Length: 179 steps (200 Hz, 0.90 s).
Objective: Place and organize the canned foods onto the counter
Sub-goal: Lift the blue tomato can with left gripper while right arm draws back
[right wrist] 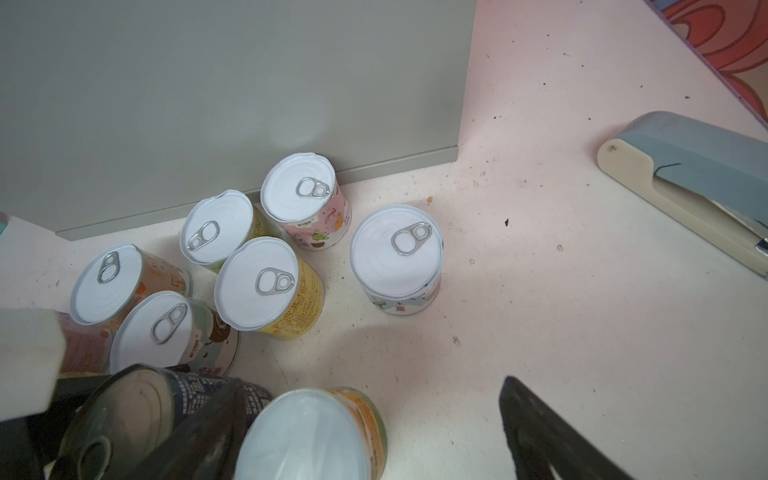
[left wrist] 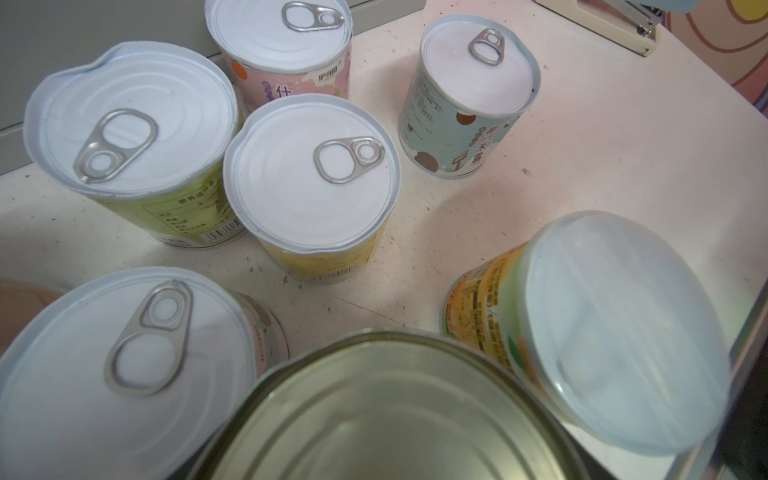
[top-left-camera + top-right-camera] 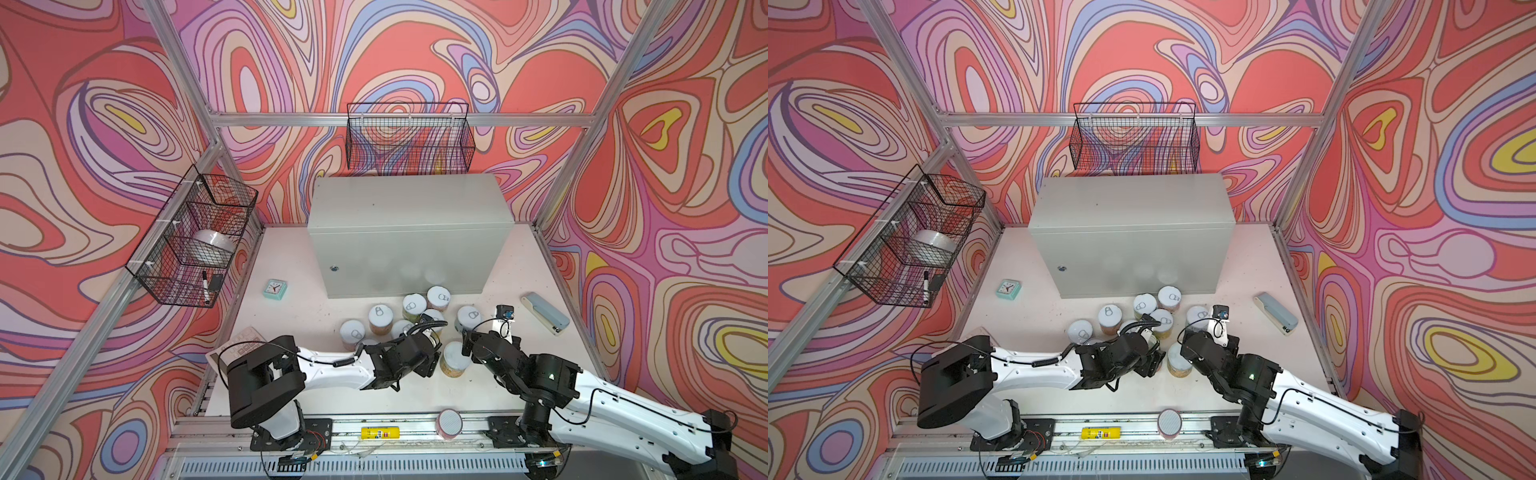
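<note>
Left jaws straddled the dark can, grip unclear; right jaws stood wide open beside the orange can.

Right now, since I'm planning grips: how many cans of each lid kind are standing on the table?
White pull-tab cans: 8, one barely showing
Orange can, plastic cap: 1
Dark-blue can, bare metal top: 1
Total: 10 cans
</note>
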{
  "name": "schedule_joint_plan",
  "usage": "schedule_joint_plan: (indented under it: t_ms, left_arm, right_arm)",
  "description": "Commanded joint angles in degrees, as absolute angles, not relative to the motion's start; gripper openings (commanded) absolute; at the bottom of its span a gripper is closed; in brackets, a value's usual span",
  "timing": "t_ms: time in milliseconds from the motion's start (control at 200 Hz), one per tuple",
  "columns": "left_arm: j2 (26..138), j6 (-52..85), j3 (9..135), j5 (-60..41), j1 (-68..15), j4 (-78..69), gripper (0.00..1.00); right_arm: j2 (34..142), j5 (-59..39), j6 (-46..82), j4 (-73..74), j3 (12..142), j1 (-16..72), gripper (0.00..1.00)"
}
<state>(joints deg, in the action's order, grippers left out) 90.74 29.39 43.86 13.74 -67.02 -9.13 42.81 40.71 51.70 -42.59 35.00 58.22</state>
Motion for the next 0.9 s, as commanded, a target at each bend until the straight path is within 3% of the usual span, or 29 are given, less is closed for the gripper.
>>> schedule_joint_plan:
  t_ms: [0, 250, 441, 711, 891]
  left_arm:
    - [90.31, 29.76, 45.54, 14.58, -66.95, -4.31, 0.0]
    - [83.59, 25.97, 51.06, 20.42, -66.94, 7.23, 0.0]
    - [77.66, 22.47, 62.2, 20.5, -66.68, 20.74, 0.0]
    - [77.69, 15.88, 91.06, 19.68, -60.56, 42.62, 0.0]
    - [84.95, 10.17, 115.47, 20.61, -55.24, 52.56, 0.0]
  right_arm:
    - [42.73, 42.51, 51.66, -41.28, 34.51, 58.37, 0.98]
    - [44.12, 44.04, 50.85, -38.09, 35.91, 58.27, 0.98]
    - [47.98, 45.46, 50.65, -40.38, 41.61, 56.14, 0.97]
    - [51.19, 28.81, 44.71, -37.51, 45.35, 36.02, 0.96]
    - [55.75, 27.93, 40.99, -35.18, 48.97, 34.03, 0.96]
